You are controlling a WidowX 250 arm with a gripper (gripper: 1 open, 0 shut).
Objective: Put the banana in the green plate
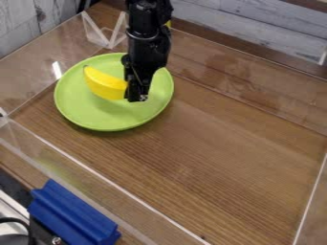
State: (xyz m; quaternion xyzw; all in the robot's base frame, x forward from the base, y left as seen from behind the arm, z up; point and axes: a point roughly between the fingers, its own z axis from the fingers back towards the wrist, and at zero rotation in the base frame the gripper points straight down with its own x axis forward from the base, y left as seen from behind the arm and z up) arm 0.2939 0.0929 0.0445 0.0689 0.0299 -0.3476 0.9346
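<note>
One banana (105,82), bright yellow, lies within the outline of the green plate (110,114), in its upper left part as seen from here. Whether its underside bears on the plate or sits slightly above it cannot be determined from this angle. The tool (133,90), black, reaches down over the plate's far edge; its jaws are closed on the banana's near right end. The banana runs slantwise, its other end pointing up and left, toward the rim.

The plate is round, lime green, with a low raised rim, and sits on the brown wood-grain worktop (211,139). Its right portion is bare green. A clear panel (96,199) runs along the near left side. Beyond it, at the lower left, stands a blue object (73,216), with a black cable (15,222) beside it. White-grey boards (262,21) line the far side.
</note>
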